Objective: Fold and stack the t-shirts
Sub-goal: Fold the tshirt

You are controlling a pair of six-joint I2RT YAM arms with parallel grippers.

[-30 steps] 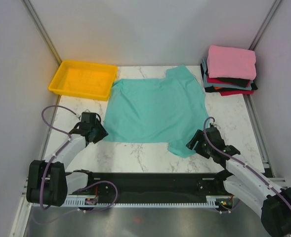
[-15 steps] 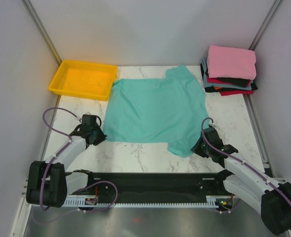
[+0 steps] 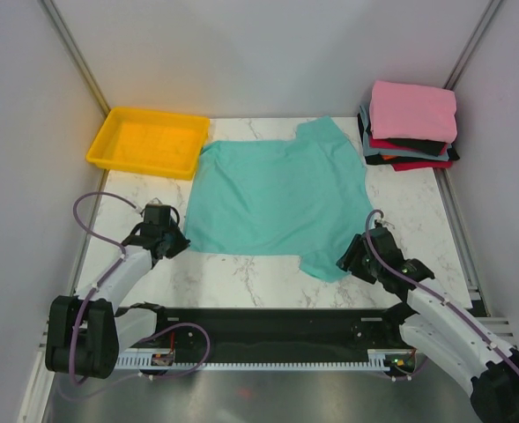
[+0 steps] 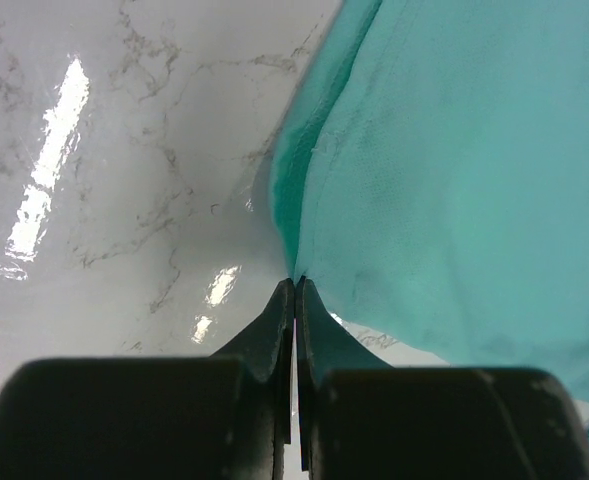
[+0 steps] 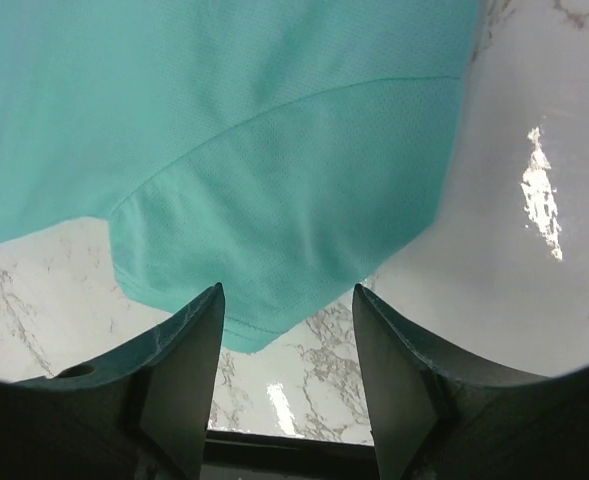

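— Slight rightward shift of right gripper (image 3: 344,258) since half a second ago; top view, lower right, at sleeve tip of teal t-shirt (image 3: 277,194).
— And left gripper (image 3: 180,244)?
— Lower left, at hem corner.
— Left wrist view?
— Pressed together, tips touching hem edge, frame centre.
— Right wrist view?
— Spread wide, sleeve just beyond, mid-frame.

— What sits at the far left?
— A yellow tray (image 3: 149,139), on the white marble table (image 3: 241,275), in its back corner.
— And around the table?
— Plain grey walls (image 3: 259,53).
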